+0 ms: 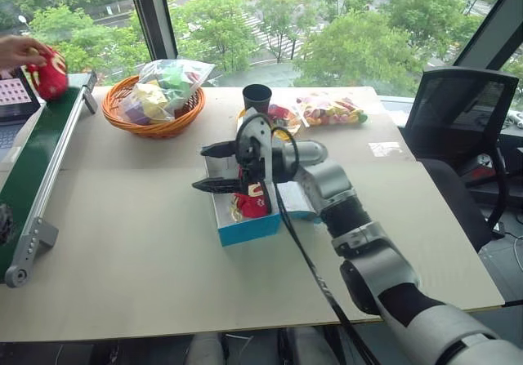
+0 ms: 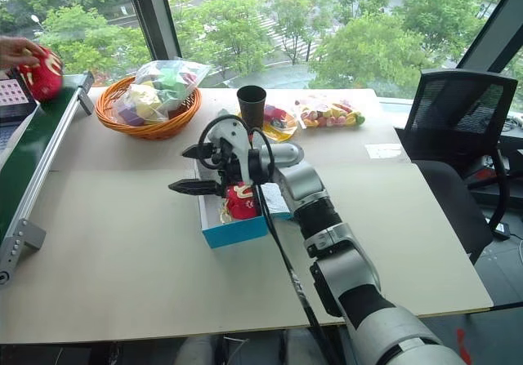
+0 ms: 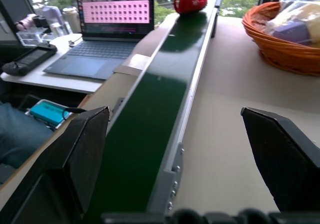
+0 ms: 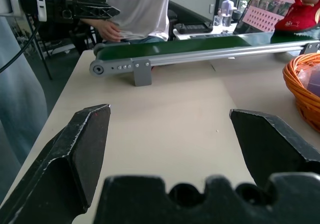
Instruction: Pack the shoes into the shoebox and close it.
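The shoebox sits open near the middle of the surface, and one red shoe already lies inside it, partly hidden behind the right gripper, which hangs just above the box with its fingers spread wide and holding nothing. The second shoe is well apart from the box, at the far end of the green conveyor along the left edge, with a person's hand on it. The left gripper points along that conveyor, its fingers also wide open and empty. The main risk, as I judge it, lies in the pickup: the shoe is soft and rounded and will arrive on a moving belt, so a badly timed closing could nudge it off the belt's edge or catch only the laces. A reach while the hand is on the shoe could strike the person. Nearer the box, the right arm hovers so close above it that a careless sweep could shove the light cardboard sideways, tip the shoe out, or bump the black cup just behind. The orange basket also crowds the route between conveyor and box.
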